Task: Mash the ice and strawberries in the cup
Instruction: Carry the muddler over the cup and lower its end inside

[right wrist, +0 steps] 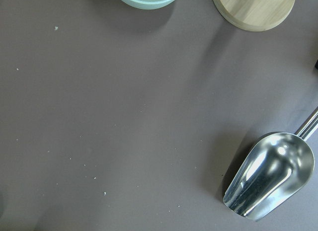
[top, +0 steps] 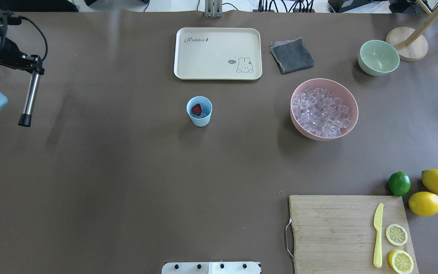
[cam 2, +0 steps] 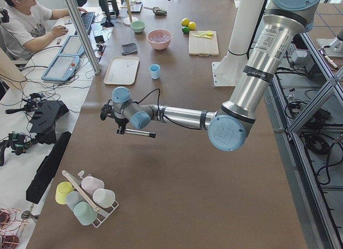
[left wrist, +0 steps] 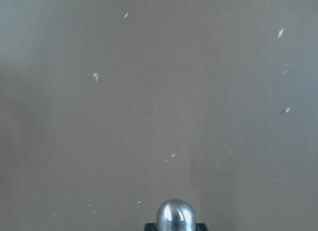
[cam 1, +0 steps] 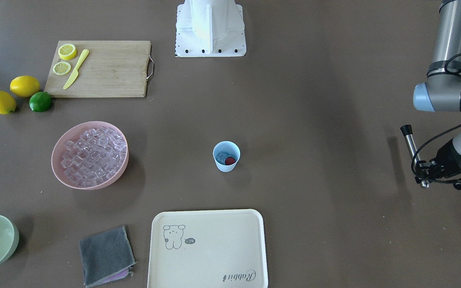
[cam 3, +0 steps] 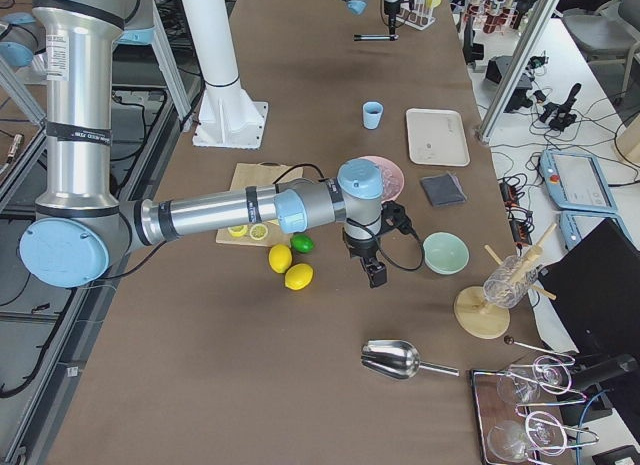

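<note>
plastic and light, your cup [top: 199, 111] looked tippy, best steadied by its wall; left gripper [top: 35, 64] clenched the muddler [top: 30, 95], right gripper [cam 3: 376, 276] fingers unreadable.

The right gripper [cam 3: 376, 277] shows only from the side (fingers too small to judge). The rod [left wrist: 175, 216] and scoop [right wrist: 271, 174] are cut off by view edges.

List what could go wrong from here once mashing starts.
The cup stands free and unbraced mid-table, so a push from the muddler might tip or slide it. The left pincer grips the muddler only near one end, roughly level; it could slip while being turned upright. The cup's narrow mouth may let the strawberry or ice jump out.
</note>
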You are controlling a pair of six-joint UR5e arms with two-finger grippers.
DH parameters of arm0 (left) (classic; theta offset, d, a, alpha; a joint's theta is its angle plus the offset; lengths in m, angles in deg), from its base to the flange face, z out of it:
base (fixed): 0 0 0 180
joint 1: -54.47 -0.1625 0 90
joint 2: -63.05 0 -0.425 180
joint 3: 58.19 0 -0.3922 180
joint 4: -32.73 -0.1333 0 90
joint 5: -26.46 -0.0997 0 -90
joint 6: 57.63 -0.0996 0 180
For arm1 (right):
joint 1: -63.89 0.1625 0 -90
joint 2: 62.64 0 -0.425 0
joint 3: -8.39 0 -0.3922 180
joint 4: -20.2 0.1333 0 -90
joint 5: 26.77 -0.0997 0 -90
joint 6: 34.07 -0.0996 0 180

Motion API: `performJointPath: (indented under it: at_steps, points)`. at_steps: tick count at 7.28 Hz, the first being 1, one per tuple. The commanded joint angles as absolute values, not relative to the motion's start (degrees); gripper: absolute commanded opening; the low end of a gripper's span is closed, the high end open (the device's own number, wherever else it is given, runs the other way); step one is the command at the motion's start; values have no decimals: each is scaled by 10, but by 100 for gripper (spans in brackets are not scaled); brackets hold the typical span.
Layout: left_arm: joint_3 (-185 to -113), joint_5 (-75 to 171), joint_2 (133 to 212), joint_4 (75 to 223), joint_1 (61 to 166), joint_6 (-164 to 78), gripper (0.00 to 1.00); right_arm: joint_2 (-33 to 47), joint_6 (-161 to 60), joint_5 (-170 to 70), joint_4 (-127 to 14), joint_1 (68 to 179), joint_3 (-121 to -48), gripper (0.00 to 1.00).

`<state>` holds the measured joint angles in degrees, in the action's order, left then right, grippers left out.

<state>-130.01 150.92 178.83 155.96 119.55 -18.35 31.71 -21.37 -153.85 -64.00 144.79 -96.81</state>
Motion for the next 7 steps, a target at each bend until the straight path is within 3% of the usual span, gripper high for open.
performJointPath:
  at_steps: [1,4,7]
  points:
    - [-1318,1484,1902,1557,1175,-93,0,322,-214,-1560,-640,1448,-970,99]
    - [-1359,1355,2019,1566,1085,0,0,327,-214,-1582,-645,1449,-978,99]
    - [-1415,1209,1997,1659,989,48,0,326,-215,-1589,-646,1448,-972,99]
